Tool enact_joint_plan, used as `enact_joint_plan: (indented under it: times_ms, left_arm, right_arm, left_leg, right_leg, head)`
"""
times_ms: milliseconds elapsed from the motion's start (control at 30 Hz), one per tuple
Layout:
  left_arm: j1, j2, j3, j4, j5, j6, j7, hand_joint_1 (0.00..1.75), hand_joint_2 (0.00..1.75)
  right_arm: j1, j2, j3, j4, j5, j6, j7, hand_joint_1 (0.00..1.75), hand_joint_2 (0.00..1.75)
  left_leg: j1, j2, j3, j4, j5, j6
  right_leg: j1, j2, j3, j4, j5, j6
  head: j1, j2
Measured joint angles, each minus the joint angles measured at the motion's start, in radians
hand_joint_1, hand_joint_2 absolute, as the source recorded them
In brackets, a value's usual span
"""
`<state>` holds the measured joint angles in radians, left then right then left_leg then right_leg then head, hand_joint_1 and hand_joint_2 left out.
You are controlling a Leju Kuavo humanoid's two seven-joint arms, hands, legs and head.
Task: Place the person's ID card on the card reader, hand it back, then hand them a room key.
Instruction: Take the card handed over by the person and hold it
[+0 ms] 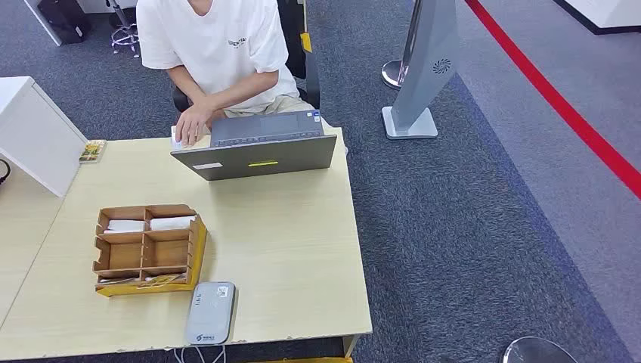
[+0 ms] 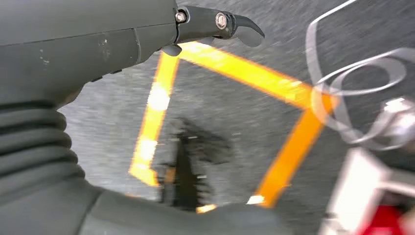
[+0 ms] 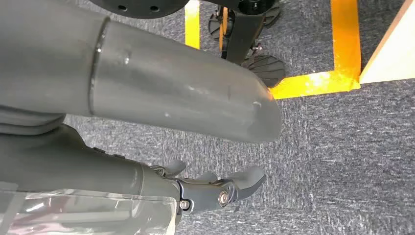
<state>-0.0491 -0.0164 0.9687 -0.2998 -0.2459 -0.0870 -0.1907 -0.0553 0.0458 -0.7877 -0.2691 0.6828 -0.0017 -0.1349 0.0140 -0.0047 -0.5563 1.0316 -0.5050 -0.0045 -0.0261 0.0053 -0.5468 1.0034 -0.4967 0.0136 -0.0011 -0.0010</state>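
Note:
A grey card reader (image 1: 210,312) lies at the near edge of the wooden table (image 1: 302,249), its cable hanging over the front. To its left stands a cardboard organizer (image 1: 148,249) with white cards (image 1: 172,223) in its far compartments. Across the table sits a person, whose hand (image 1: 192,125) rests on a small white card (image 1: 175,141) at the far edge. My left hand (image 2: 73,39) hangs over the carpet, fingers (image 2: 235,24) extended and holding nothing. My right hand (image 3: 171,93) also hangs low beside the table with its fingers (image 3: 220,188) apart and nothing in them.
An open grey laptop (image 1: 257,147) stands in front of the person. A white cabinet (image 1: 34,132) sits at the table's left, with a small packet (image 1: 92,151) beside it. A grey sign stand (image 1: 423,76) is on the carpet at right. Yellow tape (image 3: 342,44) marks the floor.

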Motion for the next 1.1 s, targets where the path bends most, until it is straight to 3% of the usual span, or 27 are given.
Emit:
enact_joint_plan:
  times_ms: [200,500,1100]
  left_arm:
    - [-0.039,-0.015,0.064,-0.053,0.023,-0.007,-0.127,0.0,1.75]
    - [-0.047,-0.093,0.063,-0.299,0.13,0.002,-0.229,0.0,1.75]
    - [0.077,-0.225,-0.18,-0.863,0.3,0.149,-0.289,0.0,1.75]
  right_arm:
    - [-0.006,0.008,-0.071,0.013,0.036,-0.009,-0.014,0.0,0.0]
    - [-0.01,0.018,-0.155,0.027,0.072,-0.025,-0.03,0.0,0.0]
    - [-0.014,0.032,-0.233,0.037,0.103,-0.038,-0.045,0.0,0.0]
  left_leg:
    - [0.0,0.0,0.0,0.0,0.0,0.0]
    - [0.0,0.0,0.0,0.0,0.0,0.0]
    - [0.0,0.0,0.0,0.0,0.0,0.0]
  right_leg:
    - [0.0,0.0,0.0,0.0,0.0,0.0]
    - [0.0,0.0,0.0,0.0,0.001,0.0]
    - [0.0,0.0,0.001,0.0,0.001,0.0]
  head:
    - [0.0,0.0]
    - [0.0,0.0]
    - [0.0,0.0]
